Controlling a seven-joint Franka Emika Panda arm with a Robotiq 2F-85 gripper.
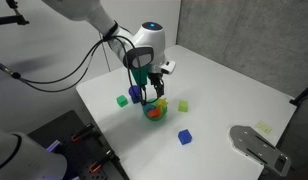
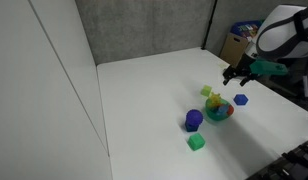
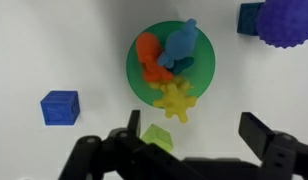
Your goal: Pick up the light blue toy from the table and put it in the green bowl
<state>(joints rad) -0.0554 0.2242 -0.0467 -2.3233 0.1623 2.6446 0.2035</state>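
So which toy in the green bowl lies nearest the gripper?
The yellow spiky toy, at the rim of the green bowl on the side toward the gripper. The orange toy and the light blue toy lie farther back.

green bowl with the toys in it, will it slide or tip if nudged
The green bowl looks like small, light plastic on a smooth white table, so a nudge would likely slide it rather than tip it. The yellow toy perched at its rim might fall out.

Cut off at the wrist view's top-right corner: purple toy [image 3: 291,22]. Partly hidden behind the gripper [image 3: 192,130]: yellow-green block [image 3: 160,140].
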